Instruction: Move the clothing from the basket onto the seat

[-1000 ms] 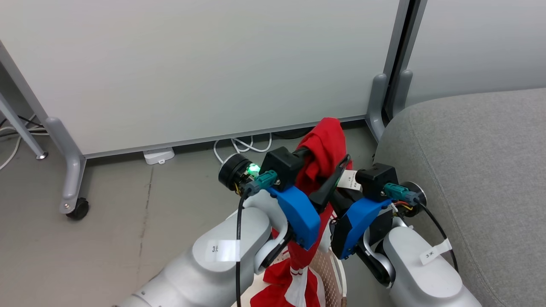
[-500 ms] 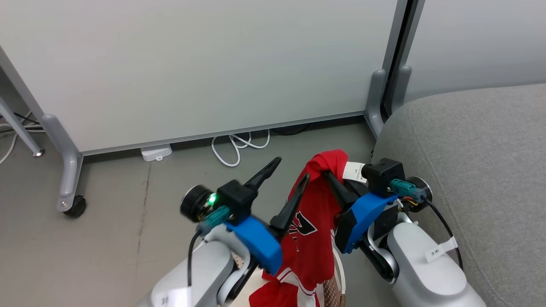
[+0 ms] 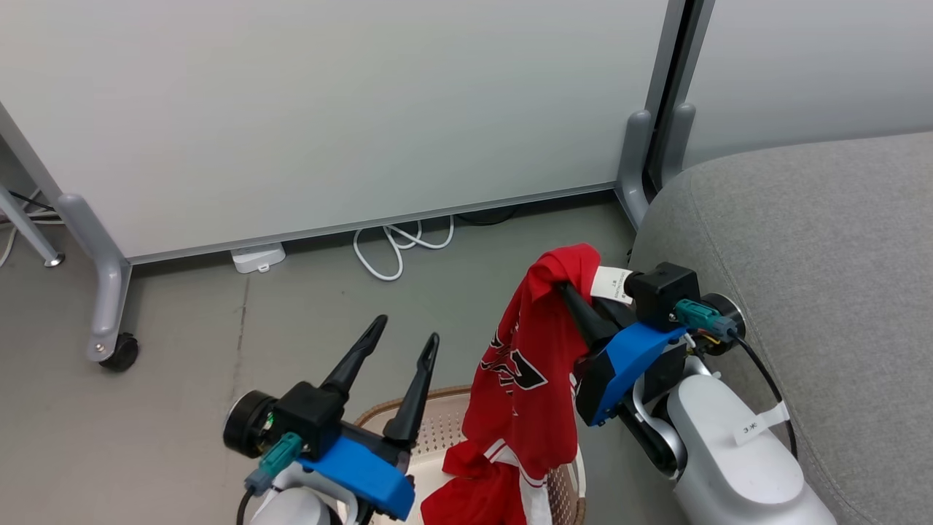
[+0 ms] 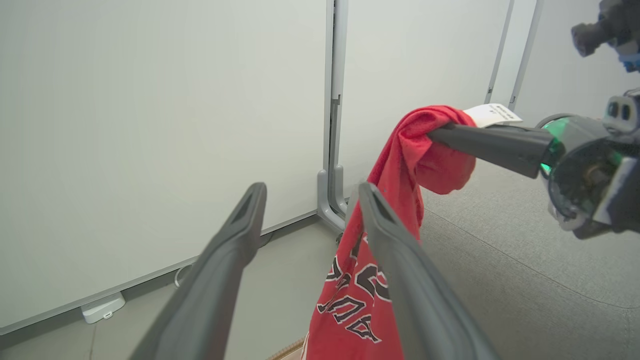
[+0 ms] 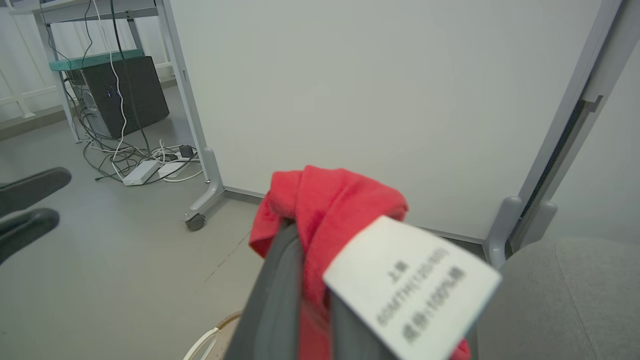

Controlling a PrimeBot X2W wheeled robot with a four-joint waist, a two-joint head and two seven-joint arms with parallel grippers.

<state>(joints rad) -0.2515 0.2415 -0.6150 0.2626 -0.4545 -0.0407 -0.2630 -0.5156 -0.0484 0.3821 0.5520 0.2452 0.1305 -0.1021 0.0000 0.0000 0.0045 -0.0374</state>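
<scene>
Our right gripper (image 3: 570, 295) has its two dark fingers pressed together on the top fold of the red clothing (image 3: 526, 379), and a white label (image 3: 612, 284) sticks out just beside the pinch. From there the garment hangs straight down, black and white lettering showing, and its lower end reaches into the basket (image 3: 408, 405), where more red fabric with white trim lies bunched. Our left gripper (image 3: 407, 329) is spread wide and holds nothing, raised over the basket's left rim and apart from the cloth. The grey seat (image 3: 802, 240) rises just right of our right arm. Beyond are bare floor (image 3: 291, 306), a white cable (image 3: 393, 248) and a pale partition panel (image 3: 328, 109).
</scene>
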